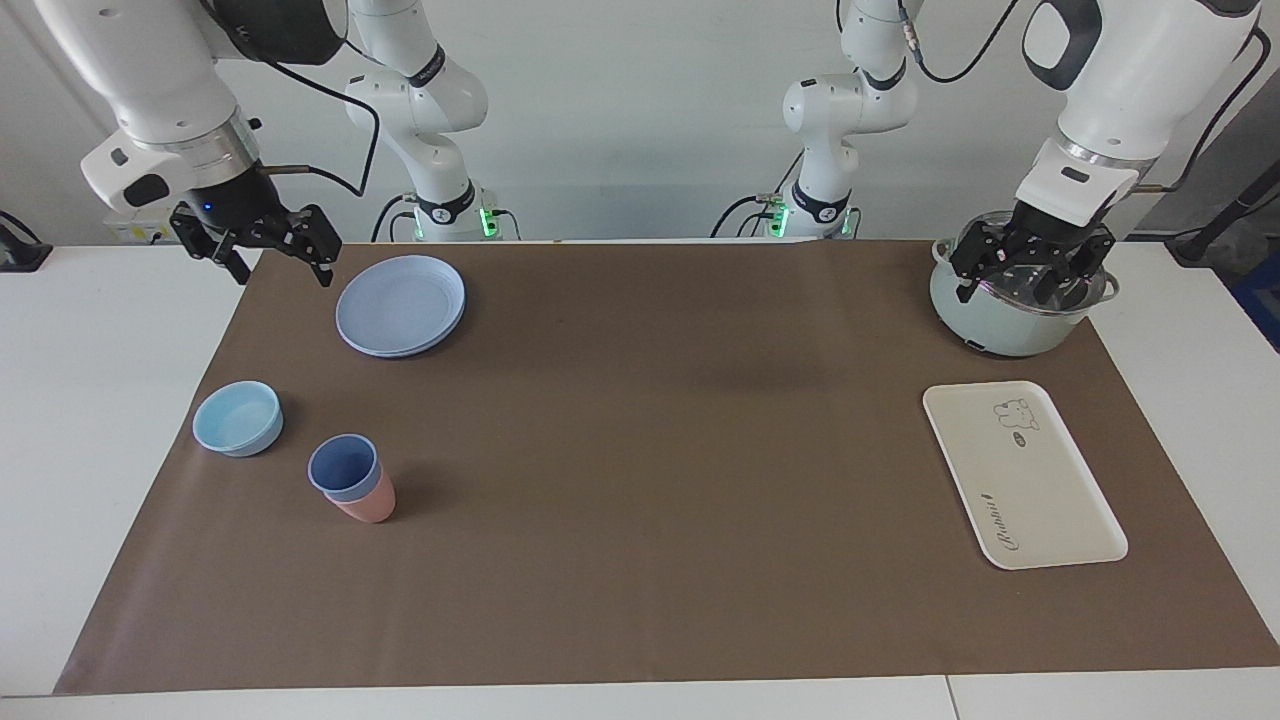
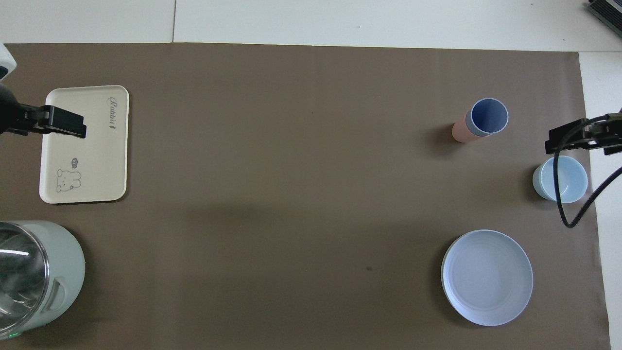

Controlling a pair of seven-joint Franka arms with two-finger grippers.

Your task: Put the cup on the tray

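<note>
A brown mat covers most of the white surface. The pot, pale green with a glass lid, stands at the left arm's end of the mat. The facing view shows it whole; the overhead view cuts it off at the edge. The tray lies just beside the pot, farther from the robots, with nothing on it. The round blue plate lies well apart from the pot at the right arm's end. The light-blue bowl sits farther from the robots than the plate.

The cup is also at that end, well apart from the pot, nested upright inside a pink cup; the facing view shows the stacking most plainly.

The left pincer hangs high near the tray, fingers spread, holding nothing. From overhead it seems to overlap the tray. The right pincer hangs over the mat's edge near the light-blue bowl, open and empty.
</note>
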